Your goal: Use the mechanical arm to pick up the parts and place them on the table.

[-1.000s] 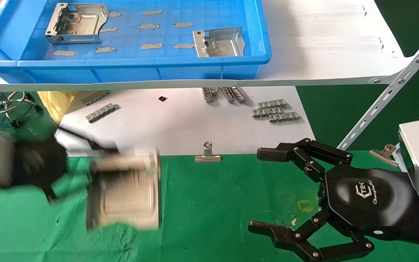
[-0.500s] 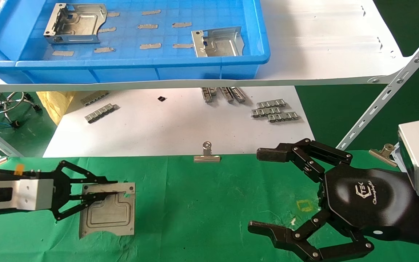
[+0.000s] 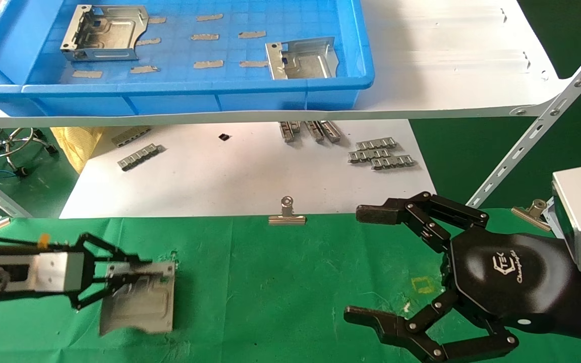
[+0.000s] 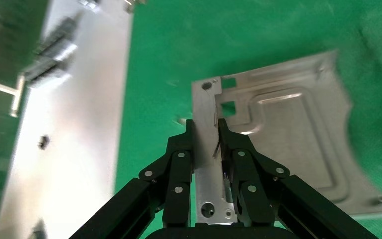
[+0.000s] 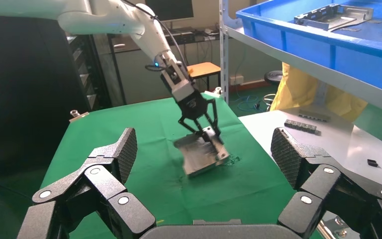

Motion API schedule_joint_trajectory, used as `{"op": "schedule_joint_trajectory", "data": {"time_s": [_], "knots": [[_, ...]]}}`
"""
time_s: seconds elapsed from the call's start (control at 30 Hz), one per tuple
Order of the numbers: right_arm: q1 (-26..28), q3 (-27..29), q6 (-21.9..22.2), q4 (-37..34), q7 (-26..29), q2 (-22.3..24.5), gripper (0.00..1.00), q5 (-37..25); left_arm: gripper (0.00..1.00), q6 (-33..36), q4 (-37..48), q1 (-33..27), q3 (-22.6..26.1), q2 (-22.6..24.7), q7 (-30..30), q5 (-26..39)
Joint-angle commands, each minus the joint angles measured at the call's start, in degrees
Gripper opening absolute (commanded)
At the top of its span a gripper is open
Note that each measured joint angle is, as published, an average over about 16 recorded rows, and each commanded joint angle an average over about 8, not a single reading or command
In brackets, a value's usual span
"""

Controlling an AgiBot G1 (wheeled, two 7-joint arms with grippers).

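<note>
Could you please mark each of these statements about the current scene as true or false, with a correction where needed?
1. The left gripper is shut on the part. True.
2. The held part lies flat on the green table. False: in the right wrist view it is tilted, with one edge raised by the gripper.
3. Two more parts sit in the blue tray. True.
4. The right gripper holds a binder clip. False: it is open and holds nothing; the binder clip sits at the edge of the white board.
5. The ribbed metal strips lie in the tray. False: they lie on the white board below it.
</note>
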Motion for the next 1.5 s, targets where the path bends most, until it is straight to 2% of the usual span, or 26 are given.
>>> {"op": "schedule_joint_trajectory", "data": {"time_s": [0.03,0.4,0.6,0.83,1.23,1.5], "knots": [[0.00,0.00,0.00,0.00,0.00,0.00,1.00,0.00,1.00,-0.51,0.97,-0.28,0.43,0.61,0.74,0.71],[0.00,0.00,0.00,0.00,0.00,0.00,1.00,0.00,1.00,-0.16,5.14,-0.84,-0.67,2.10,2.22,-0.87],[0.00,0.00,0.00,0.00,0.00,0.00,1.00,0.00,1.00,3.16,8.16,-0.59,-2.12,1.76,-3.51,-3.13],[-0.01,0.00,0.01,0.00,0.00,0.00,1.00,0.00,1.00,4.60,9.67,2.73,-4.62,1.17,-10.95,-6.72],[-0.01,0.00,0.01,-0.01,0.00,0.01,1.00,0.01,1.00,4.52,8.88,4.09,-5.40,0.92,-12.23,-7.64],[-0.01,0.00,0.01,-0.01,-0.01,0.01,1.00,0.01,1.00,3.94,1.14,6.88,-8.22,-0.42,-18.00,-9.36]]}}
